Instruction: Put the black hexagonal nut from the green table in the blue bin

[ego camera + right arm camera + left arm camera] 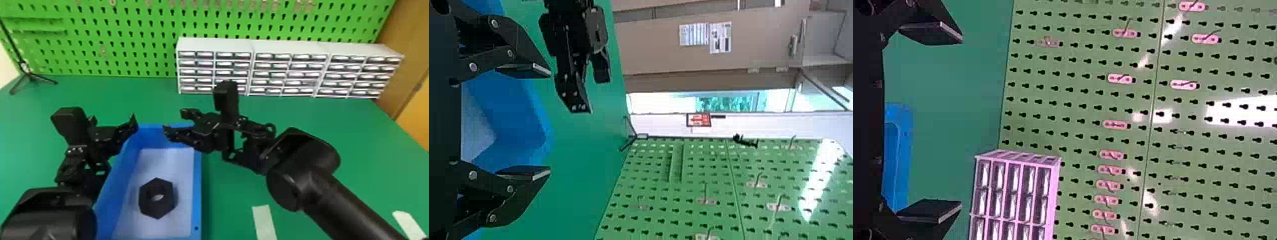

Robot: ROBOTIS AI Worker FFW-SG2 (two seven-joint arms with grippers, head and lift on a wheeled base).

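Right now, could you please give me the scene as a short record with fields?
target: black hexagonal nut, flat inside the blue bin
surface: green table, under the bin
left: left gripper, open, empty, near the bin's far left corner
right: right gripper, open, empty, near the bin's far end
background: white drawer units, green pegboard
status: nut already in the bin

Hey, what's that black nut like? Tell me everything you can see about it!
The nut is black and chunky, with six sides and a round hole in the middle. It looks dull, but I can't tell if it's plastic or metal. It lies flat in the blue bin, hole facing up, away from the walls. Only the pale floor seems to touch it.
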